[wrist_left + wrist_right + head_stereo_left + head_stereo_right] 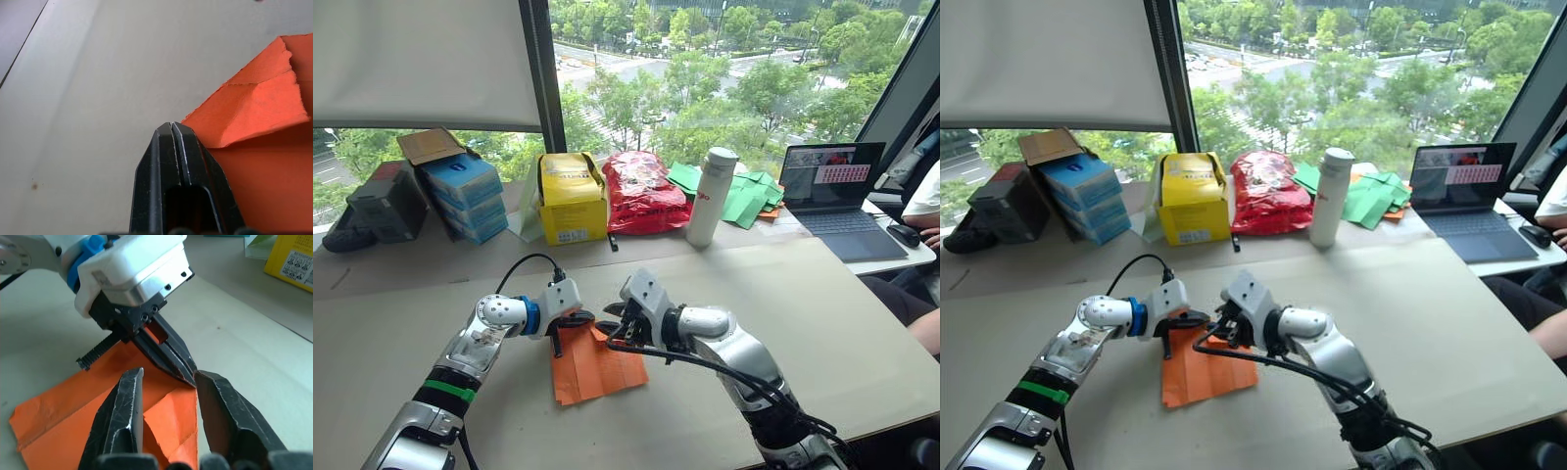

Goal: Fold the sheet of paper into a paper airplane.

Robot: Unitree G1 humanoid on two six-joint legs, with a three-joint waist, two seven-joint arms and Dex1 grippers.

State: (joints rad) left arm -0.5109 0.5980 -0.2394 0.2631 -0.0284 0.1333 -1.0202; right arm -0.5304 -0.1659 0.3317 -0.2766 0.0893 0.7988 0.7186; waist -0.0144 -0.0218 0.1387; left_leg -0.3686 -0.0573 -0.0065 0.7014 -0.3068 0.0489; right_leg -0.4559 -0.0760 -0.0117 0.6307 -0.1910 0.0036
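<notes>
Orange and creased, the sheet of paper (595,366) lies flat on the pale surface (822,323), well in front of the yellow box (570,199), which serves as the landmark here. It is only partly folded: a squarish body with one corner flap turned over near its far edge, the edge facing the box. Both arms meet at that far edge. The left gripper (188,378) has its jaws pressed together, tips down at the flap's edge as if pinning it; whether paper sits between them I cannot tell. The right gripper (168,382) hovers just beside those tips with its jaws apart, straddling the flap.

This looks like an early corner fold, far from a pointed wedge. The next move probably calls for the right jaws to pinch the loose flap and crease it flat while the left holds the sheet from sliding.
</notes>
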